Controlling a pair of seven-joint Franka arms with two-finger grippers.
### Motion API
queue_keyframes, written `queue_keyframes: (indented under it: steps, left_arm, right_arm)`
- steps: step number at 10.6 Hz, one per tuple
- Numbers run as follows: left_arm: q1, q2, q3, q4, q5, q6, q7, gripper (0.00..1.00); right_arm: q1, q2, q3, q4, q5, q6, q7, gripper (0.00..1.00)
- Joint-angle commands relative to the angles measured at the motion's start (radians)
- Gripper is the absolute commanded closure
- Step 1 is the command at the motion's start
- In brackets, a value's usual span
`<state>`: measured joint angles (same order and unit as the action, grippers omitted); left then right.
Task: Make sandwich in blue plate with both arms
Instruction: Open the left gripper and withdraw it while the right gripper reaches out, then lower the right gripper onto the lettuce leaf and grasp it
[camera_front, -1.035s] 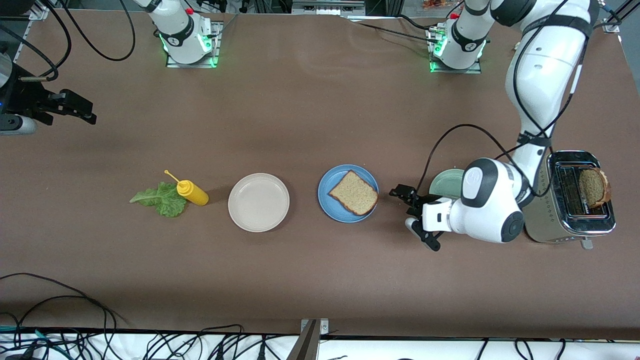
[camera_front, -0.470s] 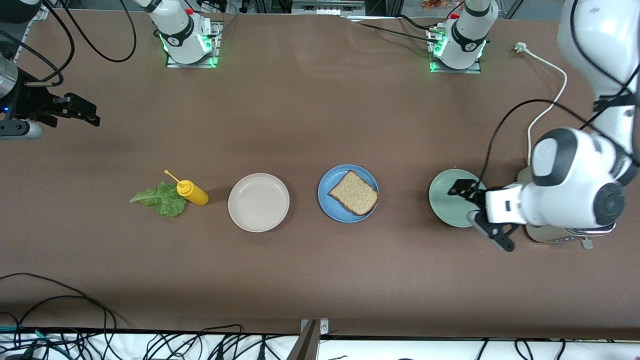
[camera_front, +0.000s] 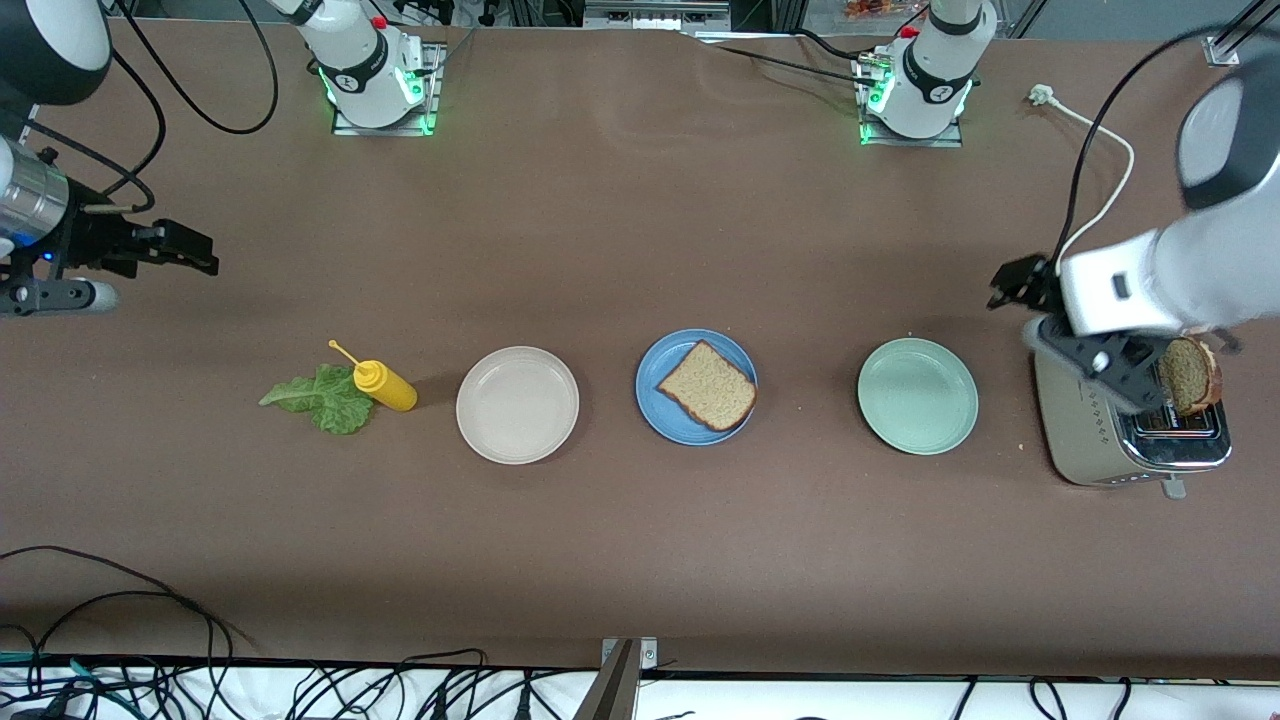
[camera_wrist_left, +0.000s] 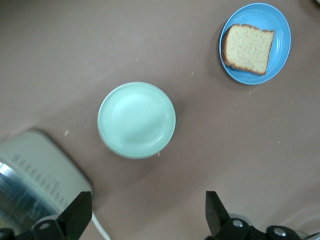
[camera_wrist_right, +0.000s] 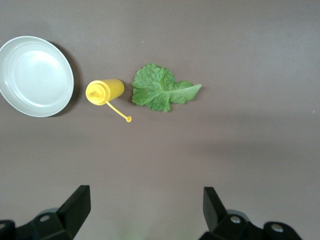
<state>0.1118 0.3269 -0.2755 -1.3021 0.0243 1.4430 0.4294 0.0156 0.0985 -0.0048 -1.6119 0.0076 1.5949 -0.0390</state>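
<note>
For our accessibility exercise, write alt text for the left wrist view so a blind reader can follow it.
The open left gripper hangs above a brown table, over a pale mint-green plate. Farther off, a blue plate holds one bread slice, and the corner of a silver toaster shows by the gripper.

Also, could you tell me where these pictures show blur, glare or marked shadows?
Front view: the left arm's white forearm over the toaster is motion-smeared; the table is evenly lit, with soft shadows beside the plates. Left wrist view: the mint-green plate shows a pale sheen, and the toaster corner looks soft. Right wrist view: the lettuce leaf is sharp; the hand's fingers look soft.
</note>
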Motion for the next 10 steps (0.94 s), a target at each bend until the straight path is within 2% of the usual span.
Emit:
queue_keyframes:
  steps: [1, 3, 5, 6, 7, 9, 10]
  left_arm:
    - [-0.006, -0.135, -0.001, -0.042, 0.043, -0.079, -0.151, 0.0]
    - [-0.004, -0.152, 0.002, -0.049, 0.042, -0.101, -0.204, 0.0]
    - [-0.006, -0.285, 0.03, -0.238, 0.022, 0.041, -0.205, 0.0]
    - [-0.007, -0.334, 0.038, -0.296, -0.018, 0.103, -0.216, 0.0]
    - [-0.02, -0.366, 0.053, -0.325, -0.02, 0.103, -0.222, 0.0]
    - [-0.092, -0.373, 0.146, -0.336, -0.024, 0.108, -0.254, 0.0]
    - [-0.093, -0.373, 0.151, -0.336, -0.024, 0.108, -0.258, 0.0]
  right_arm:
    - [-0.012, 0.09, -0.009, 0.015, 0.018, 0.087, -0.1, 0.0]
    - [-0.025, 0.136, -0.011, 0.015, 0.018, 0.132, -0.114, 0.0]
    - [-0.026, 0.197, -0.011, 0.018, 0.017, 0.187, -0.11, 0.0]
    - [-0.029, 0.222, -0.011, 0.02, 0.018, 0.206, -0.108, 0.0]
    - [-0.043, 0.248, -0.011, 0.02, 0.034, 0.227, -0.116, 0.0]
    - [-0.057, 0.308, -0.011, 0.018, 0.048, 0.284, -0.118, 0.0]
    - [-0.048, 0.334, -0.014, 0.007, 0.055, 0.346, -0.119, 0.0]
